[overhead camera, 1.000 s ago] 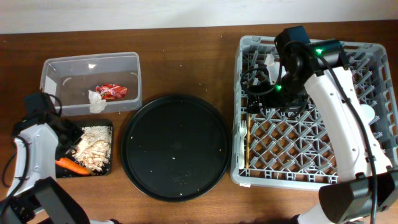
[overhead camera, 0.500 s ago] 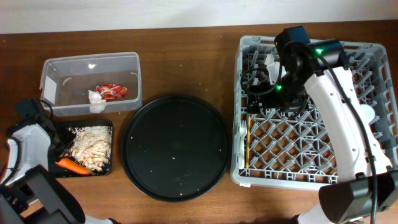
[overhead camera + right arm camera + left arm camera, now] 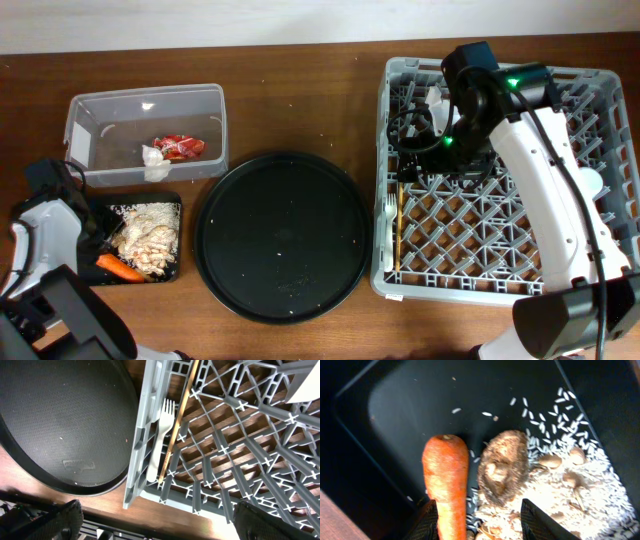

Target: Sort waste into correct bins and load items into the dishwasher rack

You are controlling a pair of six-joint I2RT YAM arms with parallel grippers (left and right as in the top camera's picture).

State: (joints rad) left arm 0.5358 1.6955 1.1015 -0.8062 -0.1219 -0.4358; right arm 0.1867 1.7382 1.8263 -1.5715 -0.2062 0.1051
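Observation:
My left gripper [image 3: 482,524] hangs open low over the shallow black tray [image 3: 395,420]. The orange carrot [image 3: 446,480] lies in the tray between the jaws, close to the left finger [image 3: 430,521], with a brown scrap [image 3: 502,467] and beige grainy food scraps [image 3: 570,490] beside it. From overhead, the carrot [image 3: 120,268] and scraps [image 3: 150,235] fill that tray [image 3: 180,215]. The clear tub [image 3: 100,105] holds the red wrapper [image 3: 180,147] and the white tissue [image 3: 153,160]. My right gripper [image 3: 167,522] is wide open and empty over the grey rack [image 3: 381,250], where the white fork [image 3: 161,440] and chopsticks [image 3: 180,415] lie.
A large round black tray [image 3: 283,235] sits between the bins and the rack, its rim near the rack's left wall [image 3: 142,435]. A white item [image 3: 306,382] stands deeper in the rack. The table's front edge runs just below the rack.
The left jaws have opened, and the carrot now lies free in the black tray. The left arm has drawn back toward the table's left edge. The right arm has not moved.

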